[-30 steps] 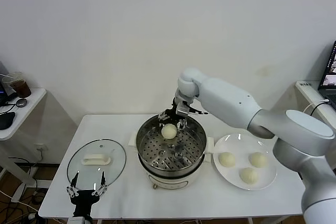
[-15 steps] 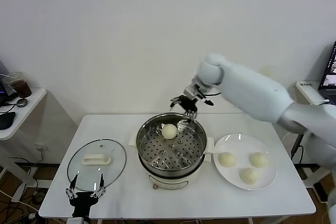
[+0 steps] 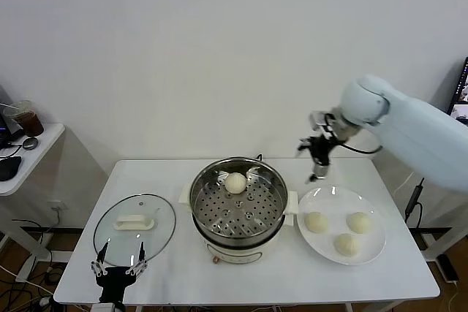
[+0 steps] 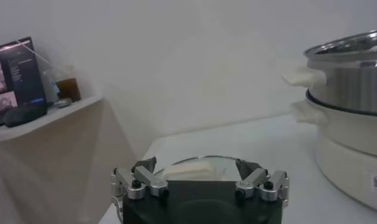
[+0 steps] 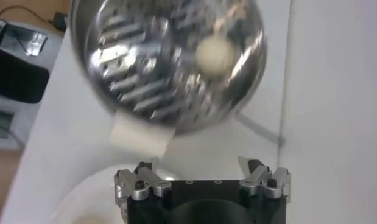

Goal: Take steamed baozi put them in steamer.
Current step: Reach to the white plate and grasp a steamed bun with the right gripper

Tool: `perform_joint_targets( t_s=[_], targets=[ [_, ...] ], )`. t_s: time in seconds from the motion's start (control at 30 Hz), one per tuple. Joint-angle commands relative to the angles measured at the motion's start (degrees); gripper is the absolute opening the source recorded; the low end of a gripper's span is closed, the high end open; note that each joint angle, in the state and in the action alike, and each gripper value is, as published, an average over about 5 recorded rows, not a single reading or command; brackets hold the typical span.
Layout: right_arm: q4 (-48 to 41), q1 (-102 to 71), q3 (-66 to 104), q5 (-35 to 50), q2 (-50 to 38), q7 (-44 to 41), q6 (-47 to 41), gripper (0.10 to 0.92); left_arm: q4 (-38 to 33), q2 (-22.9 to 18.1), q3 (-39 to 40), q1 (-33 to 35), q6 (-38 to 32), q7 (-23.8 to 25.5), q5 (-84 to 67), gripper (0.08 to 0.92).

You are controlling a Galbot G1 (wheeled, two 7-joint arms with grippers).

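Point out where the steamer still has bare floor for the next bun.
The steamer holds one baozi against its far wall. The perforated floor in the middle and along the near rim is bare. The plate is crowded with three buns. The right gripper, jaws open, hangs above the plate's far edge.

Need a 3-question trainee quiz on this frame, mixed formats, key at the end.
1. How many baozi lie in the steamer?
2. True or false: the right tool holds a baozi.
3. The glass lid sits: A) on the steamer, B) on the table beside it, C) on the plate.

Key: 1) one baozi; three remain on the plate. 2) false, it is open and empty above the table. 3) B, near the parked left tool.
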Motion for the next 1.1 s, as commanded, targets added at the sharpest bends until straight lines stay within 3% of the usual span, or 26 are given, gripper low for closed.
perform_joint_targets(
  t_s=[0.03, 0.5, 0.73, 1.1],
  targets=[
    [4.41, -5.17, 1.52, -6.70, -7.68, -1.74, -3.37, 0.823, -0.16, 0.04, -0.16, 0.12, 0.09, 0.05, -0.05, 0.823],
    [-3.27, -28.81, 17.68, -17.62, 2.35, 1.67, -1.40, 0.823, -0.49, -0.51, -1.06, 0.55, 1.04, 0.58, -1.03, 0.823],
    [-9.10, -29.65, 19.92, -19.26, 8.46, 4.58, -1.00, 0.823, -0.17, -0.50, -1.54, 0.31, 1.17, 0.66, -1.04, 0.823],
    [-11.69, -29.46, 19.10, -21.39, 10.39, 3.54, -0.08, 0.823, 0.12, -0.56, -1.33, 0.28, 1.15, 0.66, -0.96, 0.823]
  ],
)
